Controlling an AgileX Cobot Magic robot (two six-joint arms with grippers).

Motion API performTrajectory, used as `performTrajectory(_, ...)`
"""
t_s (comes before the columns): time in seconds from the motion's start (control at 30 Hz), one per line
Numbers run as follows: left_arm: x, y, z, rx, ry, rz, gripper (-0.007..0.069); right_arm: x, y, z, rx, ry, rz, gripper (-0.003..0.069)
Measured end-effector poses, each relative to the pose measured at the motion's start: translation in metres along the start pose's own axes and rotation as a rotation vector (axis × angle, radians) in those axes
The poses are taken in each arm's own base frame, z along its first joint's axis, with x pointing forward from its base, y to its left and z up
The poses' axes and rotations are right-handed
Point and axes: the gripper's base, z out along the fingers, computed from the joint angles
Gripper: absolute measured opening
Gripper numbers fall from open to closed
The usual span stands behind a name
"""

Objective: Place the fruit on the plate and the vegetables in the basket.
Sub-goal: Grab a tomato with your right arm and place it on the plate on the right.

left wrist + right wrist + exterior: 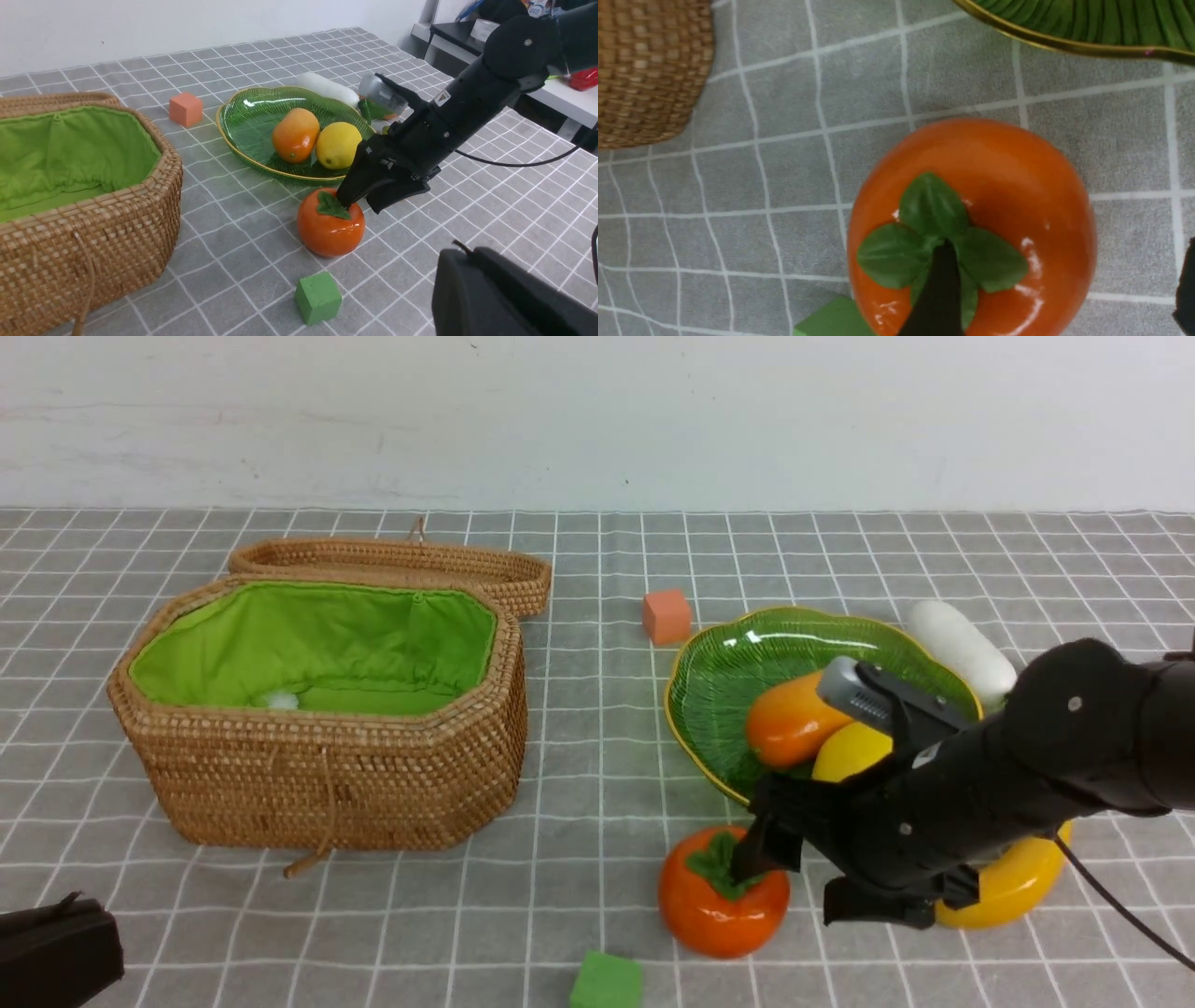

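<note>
An orange persimmon with a green leafy cap stands on the cloth in front of the green leaf-shaped plate. My right gripper is open just above it, one finger on the cap, the other off its side. A mango and a lemon lie on the plate. The yellow banana is partly hidden under my right arm. A white radish lies behind the plate. The open wicker basket stands at the left. My left gripper is shut and empty.
A small orange cube sits behind the plate's left edge. A green cube lies near the front edge, close to the persimmon. The basket's lid lies open behind it. A small white thing shows inside the basket.
</note>
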Motion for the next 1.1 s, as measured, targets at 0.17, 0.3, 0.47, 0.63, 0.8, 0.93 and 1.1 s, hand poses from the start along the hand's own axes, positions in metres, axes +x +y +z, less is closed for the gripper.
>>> performTrajectory(0.17, 0.0, 0.0, 0.0, 0.0, 0.002, 0.0, -0.0013, 0.0, -0.002, 0.01, -0.015, 0.019, 0.006, 0.0622)
performTrajectory(0.3, 0.0, 0.0, 0.0, 0.0, 0.002, 0.0, -0.0013, 0.0, -0.001, 0.014, -0.034, 0.018, 0.011, 0.0615)
performTrajectory(0.47, 0.0, 0.0, 0.0, 0.0, 0.002, 0.0, -0.0013, -0.001, -0.001, 0.018, -0.052, 0.02, 0.028, 0.0605)
performTrajectory(0.63, 0.001, 0.0, 0.0, -0.001, 0.004, 0.0, -0.0013, 0.002, 0.006, 0.021, -0.059, 0.014, -0.003, 0.0594)
performTrajectory(0.8, 0.001, 0.0, 0.0, -0.001, 0.005, 0.0, -0.0013, 0.007, 0.018, 0.025, -0.068, -0.007, -0.071, 0.0594)
performTrajectory(0.93, 0.001, 0.0, 0.0, -0.001, 0.006, 0.0, -0.0013, 0.008, 0.023, 0.026, -0.072, -0.022, -0.096, 0.0594)
performTrajectory(1.1, 0.001, 0.0, 0.0, -0.001, 0.007, 0.0, -0.0013, 0.002, 0.027, 0.03, -0.075, -0.033, -0.121, 0.0594)
